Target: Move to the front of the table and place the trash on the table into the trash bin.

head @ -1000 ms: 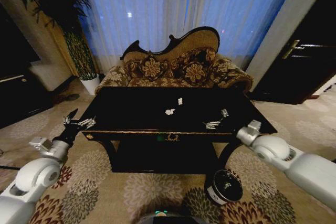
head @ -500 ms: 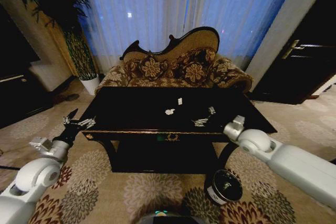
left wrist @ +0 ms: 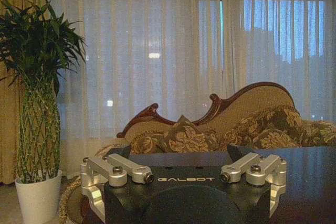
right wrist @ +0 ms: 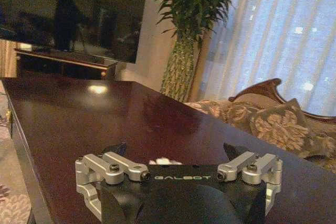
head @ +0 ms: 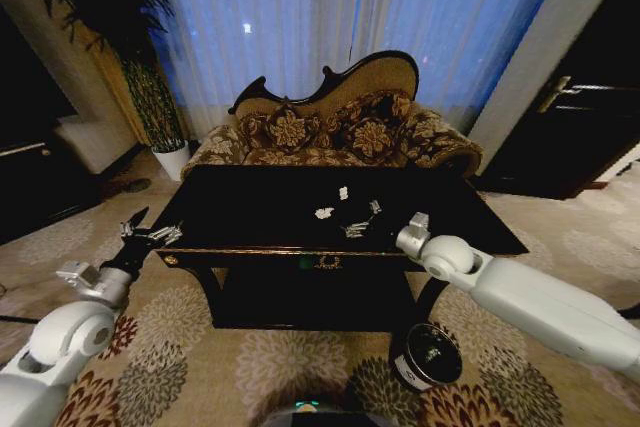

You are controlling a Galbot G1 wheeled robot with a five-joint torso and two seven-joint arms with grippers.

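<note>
You are facing two tiny white paper bits of trash: one (head: pixel 324 213) is lying near the middle of the large glossy black wooden table with gold trim (head: pixel 240 217), the other (head: pixel 343 192) just beyond it at about one o'clock. In the right wrist view, a white bit (right wrist: pixel 161 160) is peeking out just past the gripper body.

The right gripper (head: pixel 359 219) is hovering over the tabletop at roughly three o'clock from the nearer bit, close to it but apart. Its fingers are spread and holding nothing. The left gripper (head: pixel 148 234) is waiting off the table's left corner, at nine o'clock from the trash, its fingers likewise spread and empty.

The small black cylindrical trash bin with a round white label (head: pixel 428 355) is standing on the patterned carpet (head: pixel 200 347) below the table's front right, at about five o'clock. A brown floral-patterned sofa (head: pixel 330 127) is sitting behind the table at twelve o'clock.

The likely risk: the paper is thin and flat on a slick surface, so closing fingers could slide it away or shut above it; coming down too hard could scrape the tabletop.

Compared with a second ago, the right gripper has been travelling leftward across the table, from near the right edge toward the paper. The left arm and the paper bits are sitting as before.
</note>
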